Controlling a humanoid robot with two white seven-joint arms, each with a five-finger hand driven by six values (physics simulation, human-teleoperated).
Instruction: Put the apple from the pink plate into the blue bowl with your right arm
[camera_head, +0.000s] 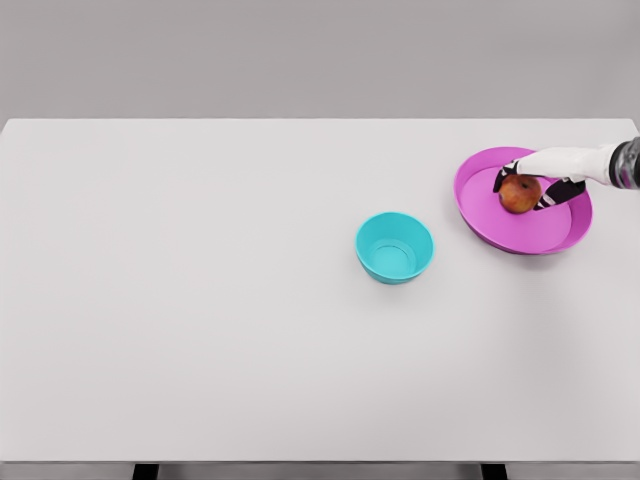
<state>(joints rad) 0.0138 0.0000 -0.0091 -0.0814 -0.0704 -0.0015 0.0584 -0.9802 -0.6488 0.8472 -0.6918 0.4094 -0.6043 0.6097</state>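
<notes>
Now we see our right hand (530, 180), white with dark fingertips, reaching in from the right edge of the picture over the round pink plate with a raised rim (480, 215). Its fingers (502, 177) are curled around the small red and yellow apple (519, 194), one dark tip on the left side of the fruit and others on its right side, so the hand is closed on the apple. We cannot tell whether the apple rests on the plate or is lifted a little above it; it appears inside the rim, in the upper middle part of the plate. The plate lies near the right side of the wide white counter (200, 330). The small round blue bowl of plastic look (395, 248) stands upright near the middle of the counter, to the left of the plate and a little lower in the picture, apart from it. We see only pale blue inside the bowl.
</notes>
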